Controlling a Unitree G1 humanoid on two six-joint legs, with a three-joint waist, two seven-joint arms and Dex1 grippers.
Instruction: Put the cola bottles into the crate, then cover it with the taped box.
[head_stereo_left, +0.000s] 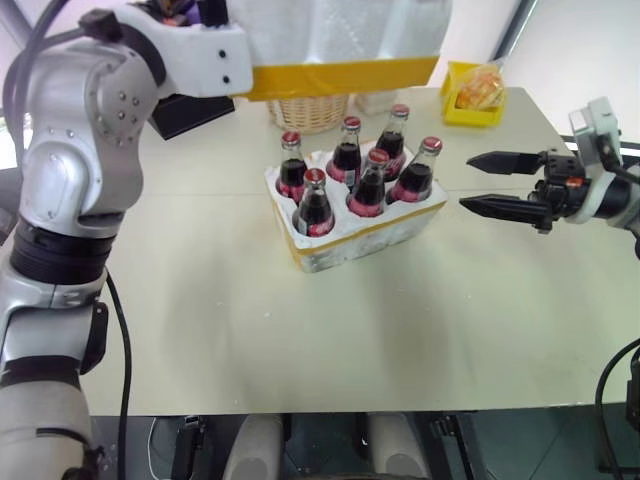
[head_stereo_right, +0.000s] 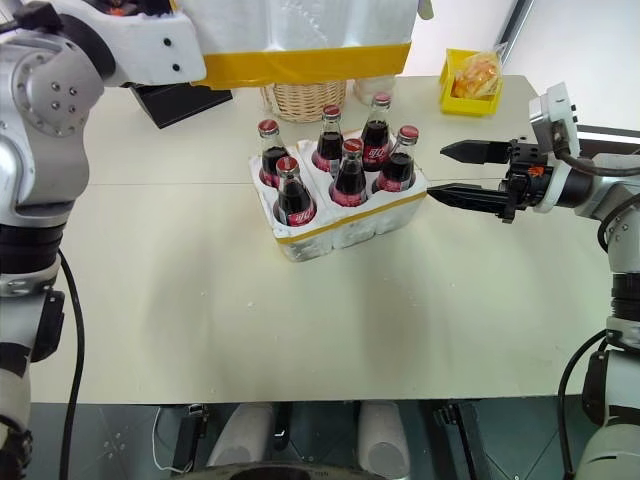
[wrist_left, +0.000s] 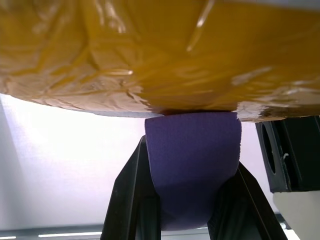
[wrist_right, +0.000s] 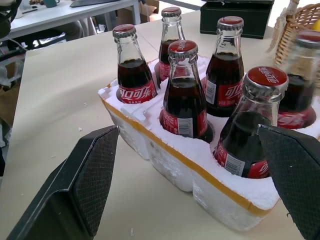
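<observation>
At the upper left of the head views, the robot's left arm reaches forward and up, carrying the large white foam box wrapped in broad yellow tape (head_stereo_left: 345, 40) above the far side of the table. The left gripper (wrist_left: 192, 200) is clamped tight on a purple pad just beneath the box's yellow-taped surface, seen close up in the left wrist view; the head views hide this grip behind the arm's white forearm.

At the right edge, the right gripper (head_stereo_left: 490, 182) is held about level, pointing toward the picture's middle, its two black fingers spread wide and empty, just beside the white foam crate with a yellow tape band (head_stereo_left: 360, 238).

The crate sits at the centre of the beige table (head_stereo_left: 300, 340). All six small glass cola bottles with red caps and red labels (head_stereo_left: 368, 185) stand upright in its wells.

The right wrist view shows the labels' white lettering and crumbled foam along the crate's rim. Behind the crate stand a woven wicker basket (head_stereo_left: 310, 112) and a yellow tray (head_stereo_left: 475, 98).
</observation>
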